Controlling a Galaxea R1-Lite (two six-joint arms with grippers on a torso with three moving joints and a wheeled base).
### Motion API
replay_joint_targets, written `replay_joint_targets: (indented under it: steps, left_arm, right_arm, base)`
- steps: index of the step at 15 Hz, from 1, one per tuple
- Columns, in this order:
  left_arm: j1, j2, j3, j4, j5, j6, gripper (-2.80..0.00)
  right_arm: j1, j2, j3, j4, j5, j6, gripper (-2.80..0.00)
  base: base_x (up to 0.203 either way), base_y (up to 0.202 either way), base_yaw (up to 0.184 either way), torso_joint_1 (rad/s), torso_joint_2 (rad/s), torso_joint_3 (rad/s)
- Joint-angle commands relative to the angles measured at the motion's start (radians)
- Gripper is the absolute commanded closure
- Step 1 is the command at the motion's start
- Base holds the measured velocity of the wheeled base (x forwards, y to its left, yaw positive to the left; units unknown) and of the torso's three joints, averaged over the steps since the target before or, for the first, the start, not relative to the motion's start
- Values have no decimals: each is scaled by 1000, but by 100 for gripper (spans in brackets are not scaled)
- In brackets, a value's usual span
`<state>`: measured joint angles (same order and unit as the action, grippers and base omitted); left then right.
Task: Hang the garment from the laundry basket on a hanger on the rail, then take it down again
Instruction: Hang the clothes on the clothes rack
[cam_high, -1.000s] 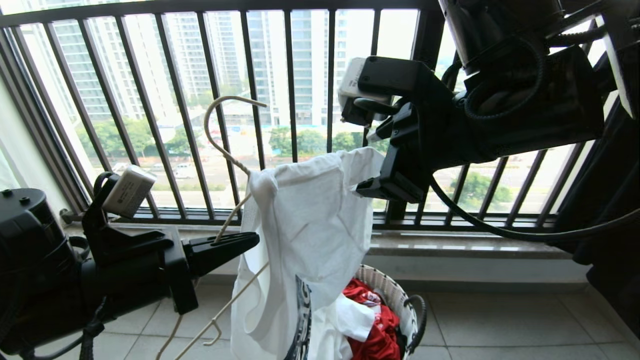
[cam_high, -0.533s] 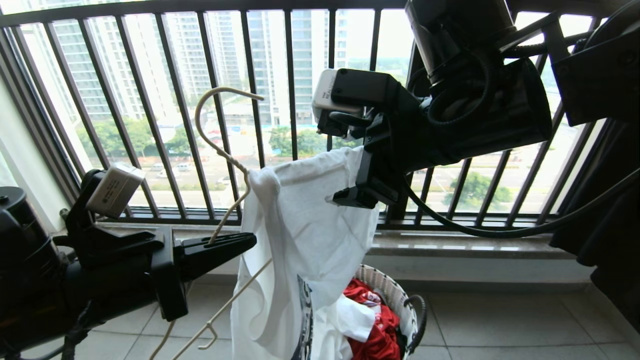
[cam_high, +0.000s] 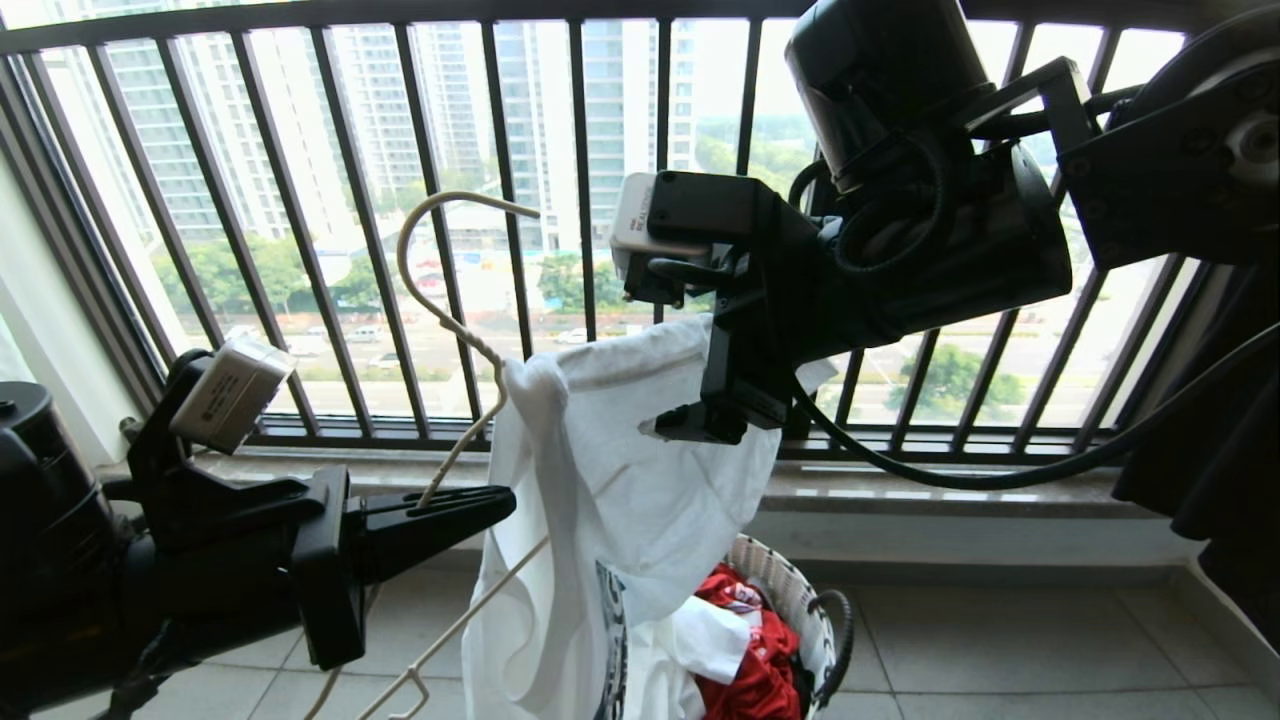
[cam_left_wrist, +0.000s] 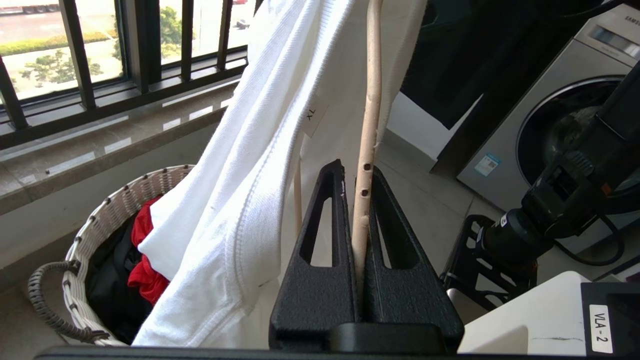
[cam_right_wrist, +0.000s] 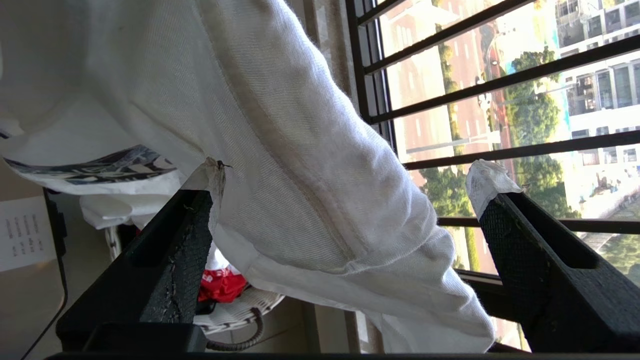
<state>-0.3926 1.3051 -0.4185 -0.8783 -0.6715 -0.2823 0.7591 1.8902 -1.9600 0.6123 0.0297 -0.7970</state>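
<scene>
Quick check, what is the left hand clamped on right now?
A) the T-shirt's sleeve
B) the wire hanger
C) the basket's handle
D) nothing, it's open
B: the left wrist view shows the left hand shut on the beige hanger, with the T-shirt draped beside it and the basket down on the floor.

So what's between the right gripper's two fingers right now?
A fold of the T-shirt lies between the open fingers of the right gripper, seen in the right wrist view; neither finger is pressing it.
</scene>
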Motion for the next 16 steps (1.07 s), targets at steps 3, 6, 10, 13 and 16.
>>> replay_joint_targets:
  steps: [3, 6, 10, 13, 16]
  left_arm:
    - [0, -24, 10, -5, -17, 2, 0]
    - [0, -47, 18, -5, -47, 1, 0]
    - [0, -72, 10, 24, -63, 0, 0]
    - [0, -91, 10, 25, -65, 0, 0]
    - [0, -99, 9, 24, -65, 0, 0]
  right_arm:
    - [1, 7, 1, 5, 91, -6, -280]
    - [-3, 4, 2, 9, 175, -5, -280]
    - [-13, 4, 4, 11, 202, -4, -280]
    - [-23, 6, 3, 11, 216, -4, -280]
    - [-23, 7, 4, 20, 222, -1, -280]
  base:
    - [0, 0, 0, 0, 0, 0]
    - [0, 0, 0, 0, 0, 0]
    - [0, 0, 0, 0, 0, 0]
    - [0, 0, 0, 0, 0, 0]
    - [0, 0, 0, 0, 0, 0]
